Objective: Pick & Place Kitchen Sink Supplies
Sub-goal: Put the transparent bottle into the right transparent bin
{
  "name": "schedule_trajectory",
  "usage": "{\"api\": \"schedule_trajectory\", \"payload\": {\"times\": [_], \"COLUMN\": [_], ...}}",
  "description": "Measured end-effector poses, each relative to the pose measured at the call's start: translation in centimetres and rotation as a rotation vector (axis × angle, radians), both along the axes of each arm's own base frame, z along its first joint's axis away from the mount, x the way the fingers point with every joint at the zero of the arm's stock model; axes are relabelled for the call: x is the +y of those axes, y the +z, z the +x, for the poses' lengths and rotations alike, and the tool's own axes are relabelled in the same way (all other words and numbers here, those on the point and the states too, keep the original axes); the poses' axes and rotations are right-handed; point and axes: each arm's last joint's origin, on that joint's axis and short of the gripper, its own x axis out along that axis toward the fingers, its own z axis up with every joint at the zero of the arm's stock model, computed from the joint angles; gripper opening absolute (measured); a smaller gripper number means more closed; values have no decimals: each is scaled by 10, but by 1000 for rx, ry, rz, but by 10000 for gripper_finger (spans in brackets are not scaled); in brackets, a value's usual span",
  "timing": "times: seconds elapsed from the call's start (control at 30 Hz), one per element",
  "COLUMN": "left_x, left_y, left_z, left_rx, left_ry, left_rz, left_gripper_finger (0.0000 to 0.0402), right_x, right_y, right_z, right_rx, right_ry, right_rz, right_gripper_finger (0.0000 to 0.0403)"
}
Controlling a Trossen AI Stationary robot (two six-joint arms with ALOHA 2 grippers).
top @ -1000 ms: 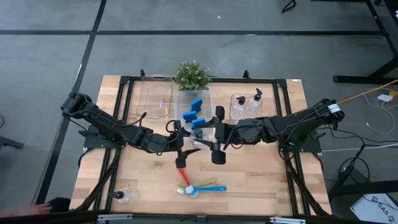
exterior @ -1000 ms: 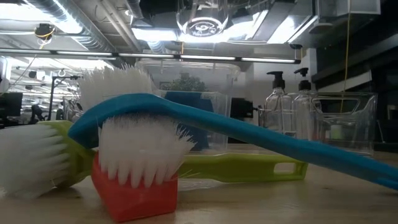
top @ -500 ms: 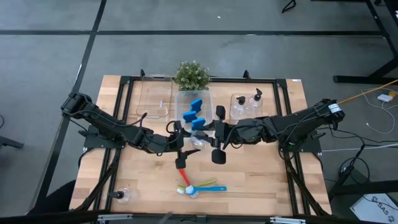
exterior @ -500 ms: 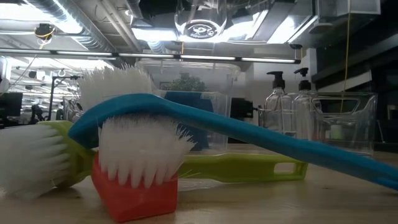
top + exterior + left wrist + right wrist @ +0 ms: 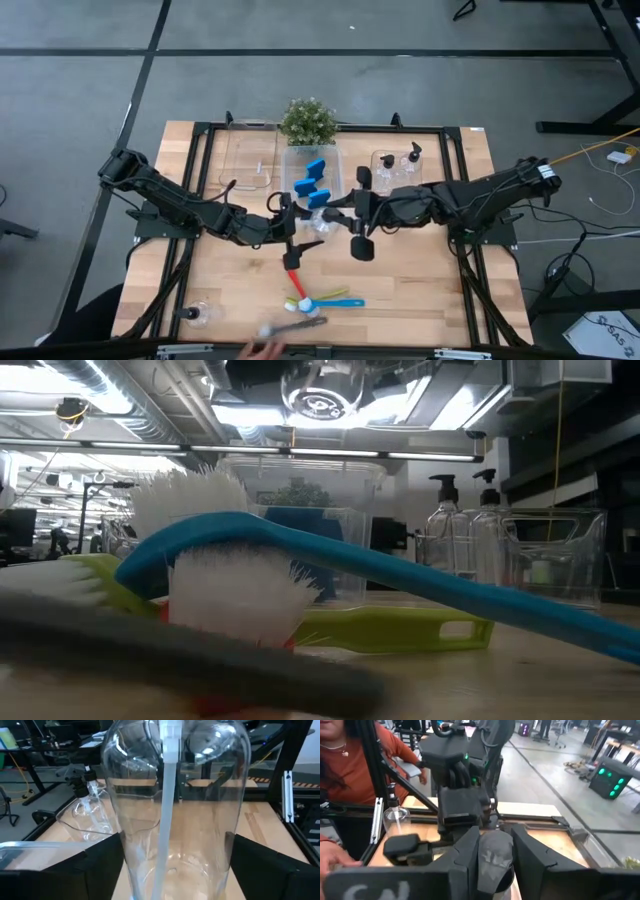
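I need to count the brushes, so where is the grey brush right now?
In the high view the grey brush lies at the table's front edge, left of centre, just in front of the blue brush and yellow-green brush, with a person's hand beside it.

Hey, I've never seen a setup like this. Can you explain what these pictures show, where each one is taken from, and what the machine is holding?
These are two dark robot arms at a wooden table, each ending in a two-finger gripper. One picture looks straight down, one looks level across the tabletop, two come from wrist cameras. In the middle, the right gripper pinches the black pump top of a clear pump bottle; the left gripper is at its body. Clear bins behind hold blue sponges and two more bottles. Brushes lie in front, where a person's hand is at a grey brush.
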Motion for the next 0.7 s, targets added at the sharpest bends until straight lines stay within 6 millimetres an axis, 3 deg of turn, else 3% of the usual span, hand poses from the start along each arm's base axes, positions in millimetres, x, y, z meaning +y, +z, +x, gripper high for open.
{"api": "schedule_trajectory", "payload": {"times": [0.33, 0.7], "left_x": [0, 0], "left_y": [5, 7], "left_z": [1, 1], "left_rx": [-53, -68], "left_ry": [2, 1], "left_rz": [-22, -28], "left_gripper_finger": [364, 366], "right_x": [-8, -9], "right_y": [11, 12], "right_z": [-26, -27], "right_rx": [37, 33], "right_ry": [-15, -16], "right_rz": [55, 62], "right_gripper_finger": [93, 93]}}
